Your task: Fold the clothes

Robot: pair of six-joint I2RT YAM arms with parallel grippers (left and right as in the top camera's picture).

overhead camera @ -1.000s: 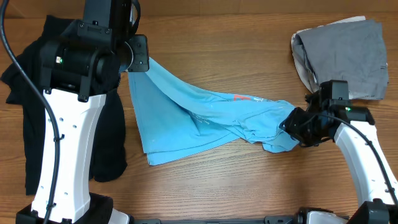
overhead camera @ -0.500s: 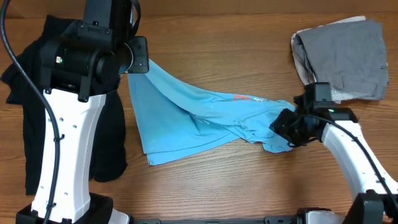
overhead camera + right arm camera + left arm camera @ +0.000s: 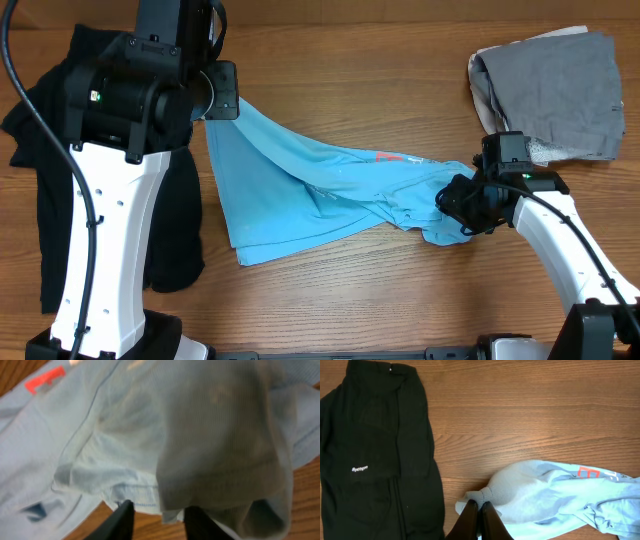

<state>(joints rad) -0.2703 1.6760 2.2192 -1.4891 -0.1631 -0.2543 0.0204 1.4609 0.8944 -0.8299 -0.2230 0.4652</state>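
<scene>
Black shirt [image 3: 375, 460], small white logo [image 3: 359, 468]

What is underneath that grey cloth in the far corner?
A paler cloth peeks out under the grey cloth along one edge; the rest beneath is covered.

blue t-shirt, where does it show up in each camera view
Overhead: blue T-shirt stretched across mid-frame.
Left wrist: lower right, blue T-shirt bunched at the left end effector.
Right wrist: blue T-shirt fills nearly the whole picture.
Shared landmark: its orange lettering, in all three.
</scene>
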